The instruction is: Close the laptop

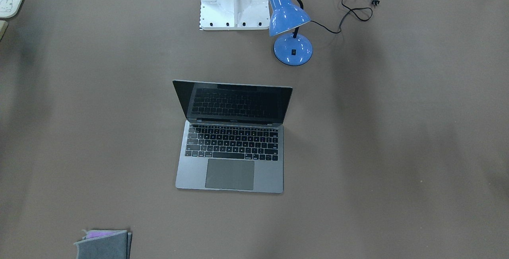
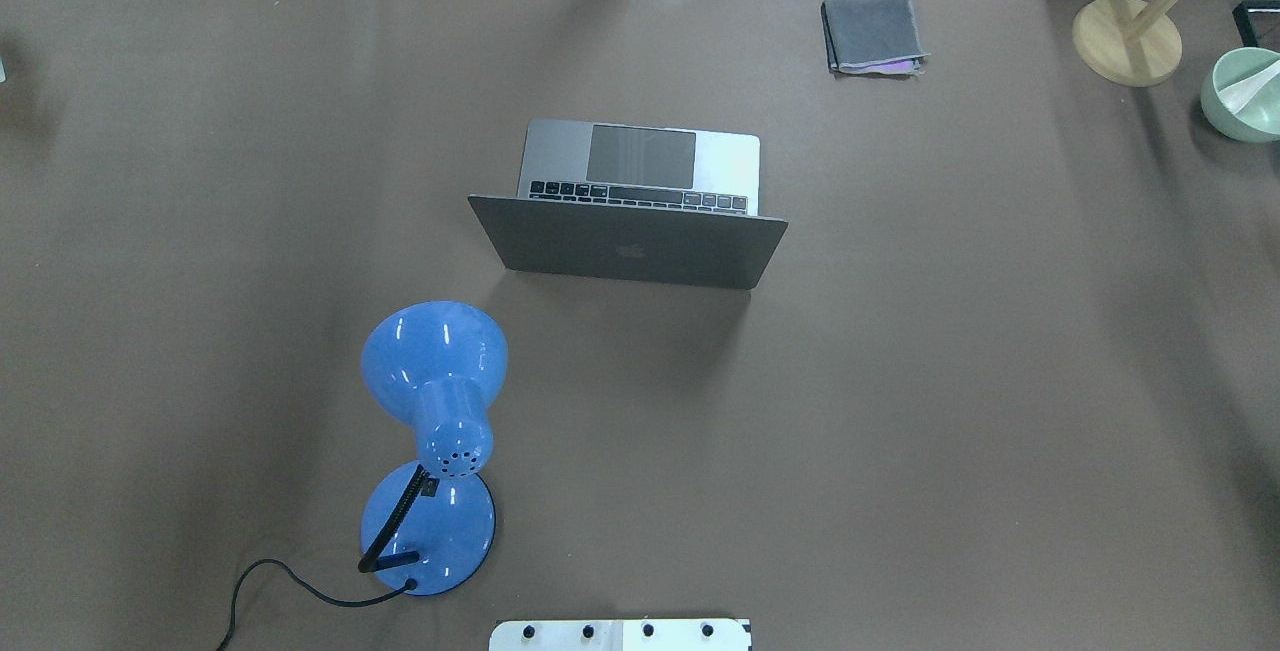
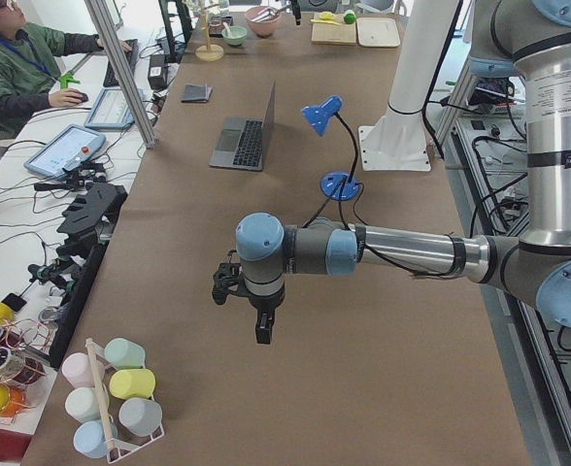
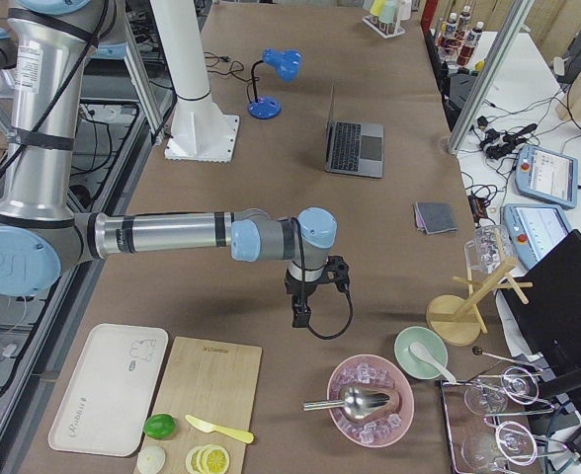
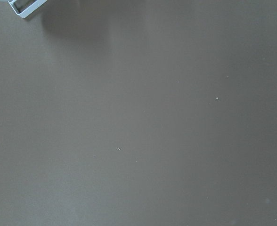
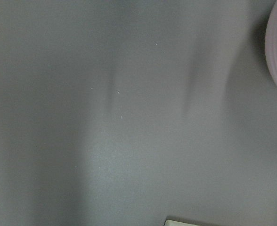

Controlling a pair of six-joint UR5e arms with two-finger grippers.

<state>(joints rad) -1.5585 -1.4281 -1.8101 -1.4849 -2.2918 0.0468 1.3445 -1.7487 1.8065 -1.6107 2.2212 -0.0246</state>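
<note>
The grey-silver laptop (image 1: 230,159) stands open in the middle of the brown table, its black screen upright and facing away from the robot. Its lid with the dark apple logo (image 2: 630,246) faces the robot. It also shows in the exterior left view (image 3: 247,141) and the exterior right view (image 4: 353,146). My left gripper (image 3: 264,330) hangs over bare table far toward the left end. My right gripper (image 4: 298,318) hangs over bare table far toward the right end. Both show only in the side views, so I cannot tell whether they are open or shut.
A blue desk lamp (image 1: 288,20) with a black cord stands between the robot base (image 1: 234,0) and the laptop. A folded grey cloth (image 2: 872,34) lies at the far edge. A pink bowl of ice (image 4: 370,400) and a cutting board (image 4: 207,395) lie near my right gripper.
</note>
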